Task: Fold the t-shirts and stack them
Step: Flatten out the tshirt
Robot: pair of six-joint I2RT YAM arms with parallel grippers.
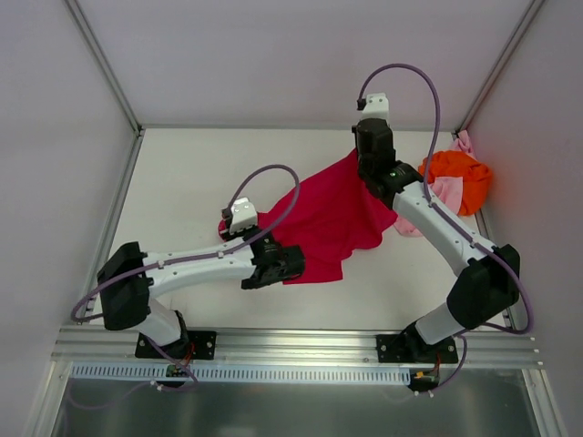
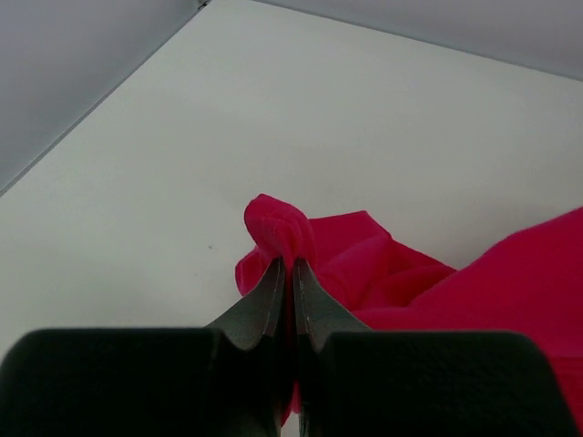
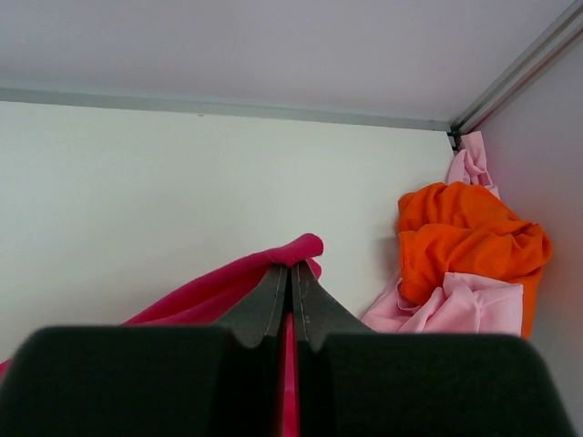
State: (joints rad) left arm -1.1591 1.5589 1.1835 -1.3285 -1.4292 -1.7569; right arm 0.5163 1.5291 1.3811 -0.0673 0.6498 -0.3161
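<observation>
you see the crimson t-shirt (image 1: 328, 218) lying loosely on the table (image 1: 191, 173), drawn out between the two arms. the left gripper (image 2: 292, 266) has its jaws pressed together on a bunched fold at the near left corner of the crimson t-shirt. the right gripper (image 3: 291, 268) pinches the far right edge of it, and the cloth drapes away from the fingertips. just right of the crimson t-shirt, the orange t-shirt (image 1: 460, 175) sits crumpled on top of the pale pink t-shirt (image 1: 444, 189).
</observation>
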